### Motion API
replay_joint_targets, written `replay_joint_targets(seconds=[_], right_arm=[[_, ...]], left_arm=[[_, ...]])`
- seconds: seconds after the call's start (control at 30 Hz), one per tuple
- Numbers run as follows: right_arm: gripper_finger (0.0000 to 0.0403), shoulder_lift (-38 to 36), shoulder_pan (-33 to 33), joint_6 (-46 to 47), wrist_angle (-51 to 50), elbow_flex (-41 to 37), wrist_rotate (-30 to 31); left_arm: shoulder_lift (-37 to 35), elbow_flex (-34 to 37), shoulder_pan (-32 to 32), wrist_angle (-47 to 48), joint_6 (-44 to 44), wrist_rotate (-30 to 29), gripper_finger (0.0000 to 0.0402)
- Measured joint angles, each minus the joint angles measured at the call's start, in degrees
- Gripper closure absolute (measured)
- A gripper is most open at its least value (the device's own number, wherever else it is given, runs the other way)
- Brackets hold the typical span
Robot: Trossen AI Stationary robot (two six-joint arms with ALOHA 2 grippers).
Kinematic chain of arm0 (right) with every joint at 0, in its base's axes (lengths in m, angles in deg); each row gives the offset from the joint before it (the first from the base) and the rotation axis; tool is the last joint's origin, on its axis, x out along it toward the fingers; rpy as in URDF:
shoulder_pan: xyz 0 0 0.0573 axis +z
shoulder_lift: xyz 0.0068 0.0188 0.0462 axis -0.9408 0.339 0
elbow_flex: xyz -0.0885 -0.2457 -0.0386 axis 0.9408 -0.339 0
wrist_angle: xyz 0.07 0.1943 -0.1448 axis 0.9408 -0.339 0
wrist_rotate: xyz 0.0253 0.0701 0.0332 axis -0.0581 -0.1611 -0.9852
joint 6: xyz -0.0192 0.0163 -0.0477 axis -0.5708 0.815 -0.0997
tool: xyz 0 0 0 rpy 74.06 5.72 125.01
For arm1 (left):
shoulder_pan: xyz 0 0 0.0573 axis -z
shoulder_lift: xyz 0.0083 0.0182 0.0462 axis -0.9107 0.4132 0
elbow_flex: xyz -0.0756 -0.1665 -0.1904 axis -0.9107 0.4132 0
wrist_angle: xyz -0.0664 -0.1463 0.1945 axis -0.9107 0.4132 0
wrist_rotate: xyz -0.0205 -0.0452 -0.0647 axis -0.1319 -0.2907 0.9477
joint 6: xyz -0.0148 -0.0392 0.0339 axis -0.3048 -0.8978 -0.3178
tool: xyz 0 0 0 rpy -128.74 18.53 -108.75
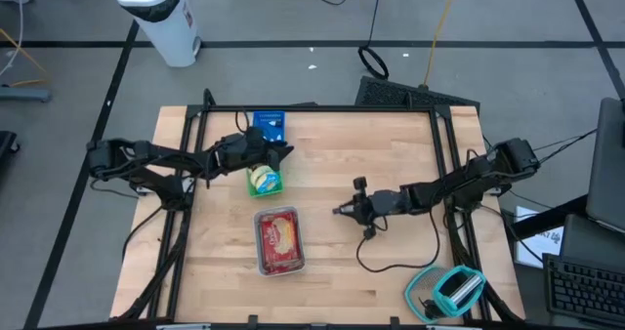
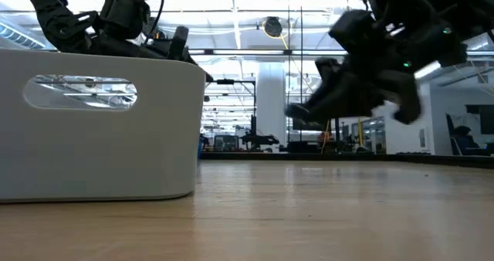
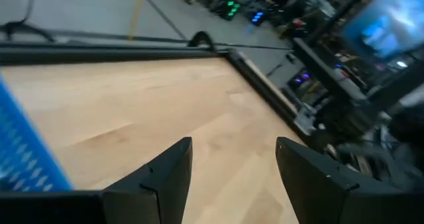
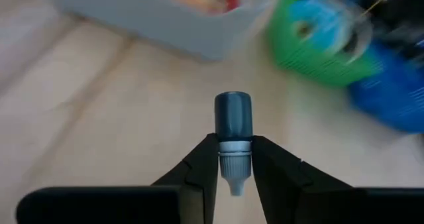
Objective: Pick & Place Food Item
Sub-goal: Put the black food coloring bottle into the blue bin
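The right gripper [image 4: 234, 163] is closed on a small dark bottle [image 4: 233, 128], its two fingers [image 4: 199, 168] pinching the pale neck so that the bottle's long axis runs straight out ahead between them. In the high view this gripper [image 1: 344, 211] sits over the bare middle of the table [image 1: 391, 144], right of centre, pointing left. The white tray [image 1: 279, 240] lies just to its left and slightly nearer, so the right arm is the closer one to it; the bottle's axis already points roughly toward the tray's far end. The tray holds red and yellow food; what else may lie in it cannot be told. The coming move is judged to be a short carry leftward to hand the bottle over to the left gripper. The left gripper [image 3: 232, 168] is open and holds nothing, its fingers spread over bare wood. In the high view it [image 1: 278, 154] hovers at the far left part of the table, just above a green container [image 1: 264, 181] with a blue-topped item in it, with a blue basket [image 1: 270, 125] just beyond. A teal tape dispenser [image 1: 451, 291] lies at the near right corner.
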Motion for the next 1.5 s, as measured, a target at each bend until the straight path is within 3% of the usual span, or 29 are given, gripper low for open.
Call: replay_joint_targets(seconds=[0.27, 0.37, 0.57, 0.83, 1.5], right_arm=[[0.0334, 0.0, -4.3, -11.9, 9.9, 0.0, 7.7], [0.033, 0.0, -5.8, -13.9, 11.2, 0.6, 9.1], [0.0333, 0.0, -7.9, -16.1, 12.4, 2.7, 9.2], [0.0331, 0.0, -8.1, -20.6, 13.1, 4.1, 16.6], [0.0331, 0.0, -6.5, -21.8, 18.0, 4.2, 16.3]], left_arm=[[0.2, -1.3, 8.6, -4.1, 7.1, 1.9, 0.0151], [0.2, -5.2, 11.7, 1.0, 9.4, 1.3, 0.0125], [4.1, -15.6, 15.4, 14.5, 12.8, -5.5, 0.0091], [11.0, -22.3, 15.6, 16.2, 14.5, -7.7, 0.0082], [17.5, -25.5, 14.7, 10.5, 14.4, -7.6, 0.0082]])
